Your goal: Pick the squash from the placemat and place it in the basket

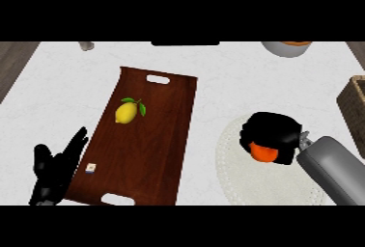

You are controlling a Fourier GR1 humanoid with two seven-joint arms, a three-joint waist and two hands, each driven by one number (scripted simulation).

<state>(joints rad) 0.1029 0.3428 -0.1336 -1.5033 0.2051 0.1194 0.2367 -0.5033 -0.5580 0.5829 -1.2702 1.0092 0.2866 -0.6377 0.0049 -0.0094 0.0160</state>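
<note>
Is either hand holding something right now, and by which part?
The right hand is curled over the top of the orange squash, above the placemat. The left hand is open, holding nothing.

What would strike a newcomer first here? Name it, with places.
The right robot hand, curled round the orange squash over the white placemat at lower right, draws the eye first. Next comes the dark tray left of centre, with a yellow lemon on it. The left robot hand rests open at lower left, and the basket shows at the right edge.
</note>
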